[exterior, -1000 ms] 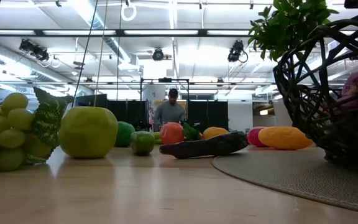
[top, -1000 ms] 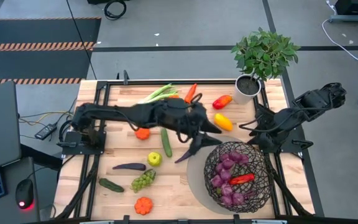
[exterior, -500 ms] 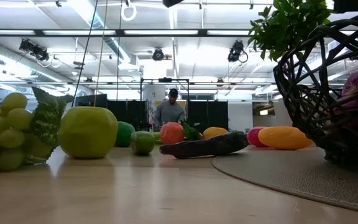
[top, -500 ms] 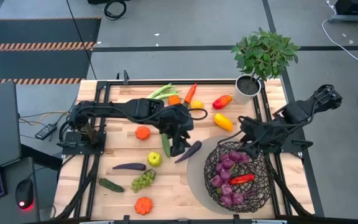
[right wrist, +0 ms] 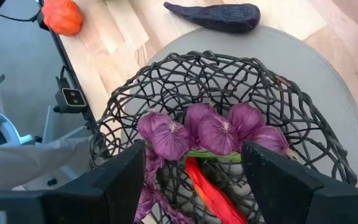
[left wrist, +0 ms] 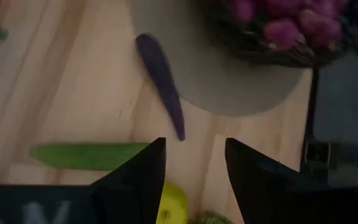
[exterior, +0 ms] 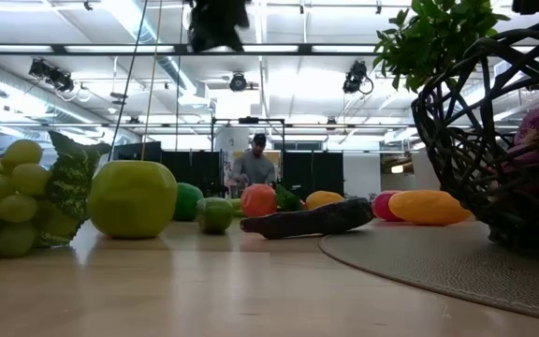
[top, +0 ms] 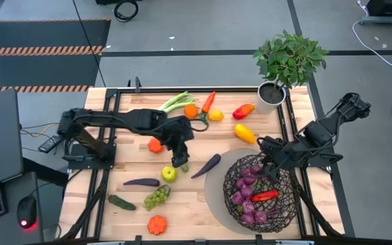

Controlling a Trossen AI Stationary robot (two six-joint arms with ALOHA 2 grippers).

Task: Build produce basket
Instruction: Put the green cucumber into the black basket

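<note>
You are between picks: the basket (top: pixel 259 194) sits on its grey mat (top: pixel 216 197) at about four o'clock on the table, already holding purple and red produce. Your left gripper (top: pixel 180 161) hangs empty with fingers apart over the green cucumber (left wrist: pixel 89 155), the yellow-green apple (top: pixel 169 174) just beside. Your right gripper (right wrist: pixel 194 171), fingers apart, hovers over the basket's rim. Next, I judge, you lower the left gripper squarely onto one piece.
</note>
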